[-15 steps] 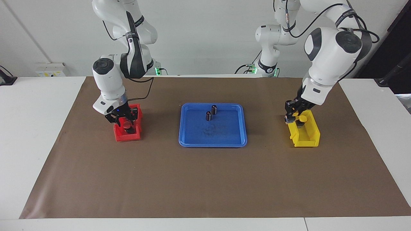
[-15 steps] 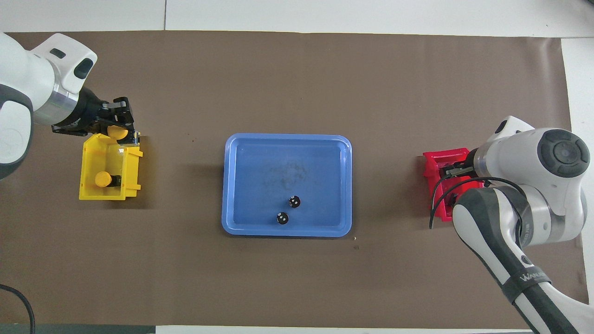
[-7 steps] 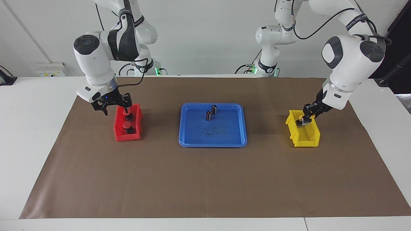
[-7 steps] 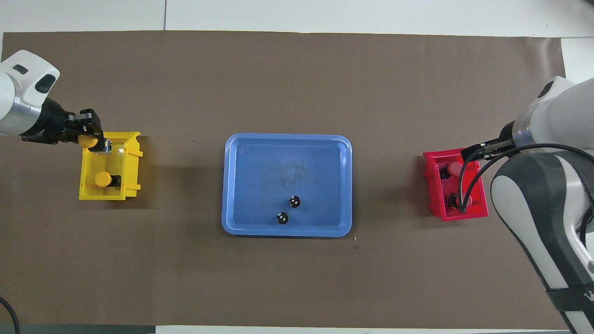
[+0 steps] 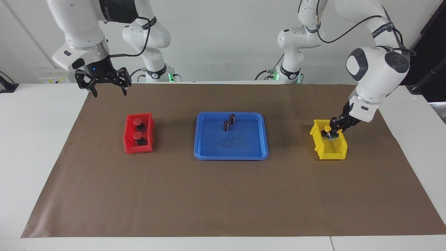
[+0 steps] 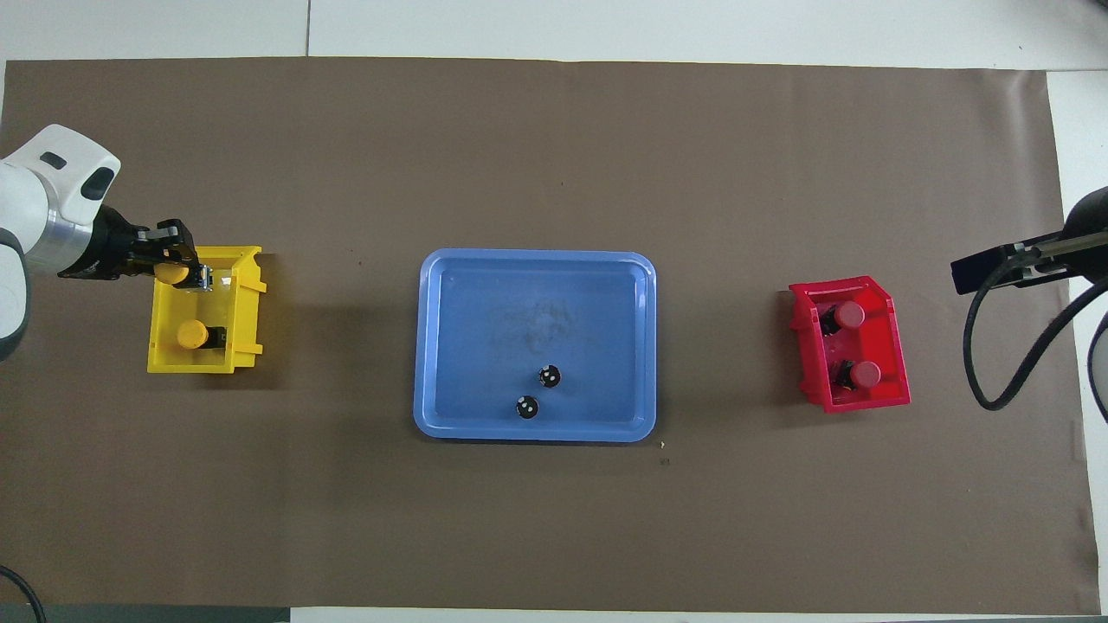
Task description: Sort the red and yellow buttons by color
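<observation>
Landmark: blue tray [image 5: 204, 153], mid-table, holding two dark cylinders [image 5: 229, 123]. Toward the right arm's end of it, red bin [image 5: 128, 148] with both red buttons [image 5: 138, 129] inside. Toward the left arm's end, yellow bin [image 6: 247, 298]: one yellow button [image 6: 191, 333] lies inside; left gripper [image 5: 331, 132], jaws clamped on the second yellow button [image 6: 174, 273], sits at the bin's robot-side rim. Right gripper [image 5: 108, 90] raised, jaws apart, empty. Risk: released over the rim, the button could tip outside.
</observation>
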Robot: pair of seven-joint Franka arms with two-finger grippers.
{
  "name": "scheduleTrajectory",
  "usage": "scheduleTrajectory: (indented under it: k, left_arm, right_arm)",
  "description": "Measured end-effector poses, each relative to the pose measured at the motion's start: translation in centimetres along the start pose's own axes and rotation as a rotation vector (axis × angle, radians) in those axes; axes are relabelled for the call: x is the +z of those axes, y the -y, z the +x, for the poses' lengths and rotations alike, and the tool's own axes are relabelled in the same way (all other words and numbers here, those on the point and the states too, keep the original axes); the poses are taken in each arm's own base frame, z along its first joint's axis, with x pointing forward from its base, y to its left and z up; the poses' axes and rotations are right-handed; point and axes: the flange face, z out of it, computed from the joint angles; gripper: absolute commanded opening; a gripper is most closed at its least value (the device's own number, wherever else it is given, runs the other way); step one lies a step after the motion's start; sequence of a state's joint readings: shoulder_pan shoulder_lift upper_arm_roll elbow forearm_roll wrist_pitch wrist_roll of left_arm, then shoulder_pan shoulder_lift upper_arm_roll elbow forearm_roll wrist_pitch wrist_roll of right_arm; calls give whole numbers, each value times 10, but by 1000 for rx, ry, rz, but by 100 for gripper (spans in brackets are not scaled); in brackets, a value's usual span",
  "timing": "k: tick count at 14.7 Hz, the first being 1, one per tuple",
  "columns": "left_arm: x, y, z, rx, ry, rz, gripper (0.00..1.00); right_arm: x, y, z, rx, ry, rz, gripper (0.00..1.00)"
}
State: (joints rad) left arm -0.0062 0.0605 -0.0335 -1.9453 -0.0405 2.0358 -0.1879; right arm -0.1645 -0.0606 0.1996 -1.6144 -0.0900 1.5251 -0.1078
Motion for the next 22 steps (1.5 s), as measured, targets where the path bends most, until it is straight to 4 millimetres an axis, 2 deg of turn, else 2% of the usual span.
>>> scheduleTrajectory:
  k: [2,4,7,16,22]
  left_arm:
    - [8,4,0,-5,-12,-2,1]
    - [14,6,-1,-7,-17,-2,1]
    - [24,8,-3,-9,-32,-4,1]
    - [62,22,-4,-32,-50,-5,1]
    - [94,23,0,-33,-61,-7,3]
  right_arm:
    - [-7,-6,-3,17,11,3,100]
    - [-18,-20,-5,52,-7,11,100]
    - [-15,-44,-5,99,-14,50,100]
    - [-13,-39,-3,89,-8,52,100]
    - [-13,-37,-2,85,-8,52,100]
